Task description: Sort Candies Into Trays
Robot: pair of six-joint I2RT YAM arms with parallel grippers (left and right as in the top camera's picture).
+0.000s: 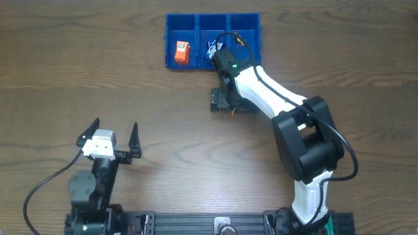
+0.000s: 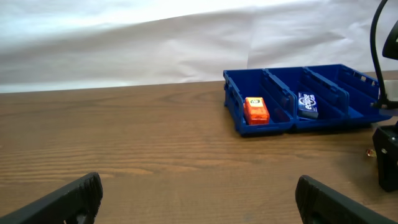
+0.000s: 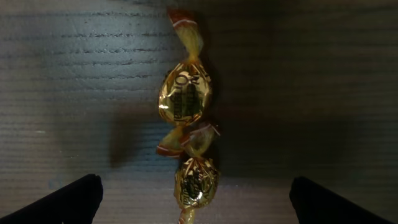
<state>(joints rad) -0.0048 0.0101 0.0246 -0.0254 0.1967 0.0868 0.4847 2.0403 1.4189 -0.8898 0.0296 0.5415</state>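
pointing down at two gold candies, right fingers apart, left fingers apart, arm folded

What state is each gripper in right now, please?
Left gripper: open, empty, over the brown wooden table.
Right gripper: open, holding nothing, above two gold foil-wrapped twist candies.

Lower gold candy, partly off-frame.

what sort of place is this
Likely a robot lab bench set up for sorting trials: a wood-grain tabletop, a blue divided tray on it, and a plain white backdrop behind.
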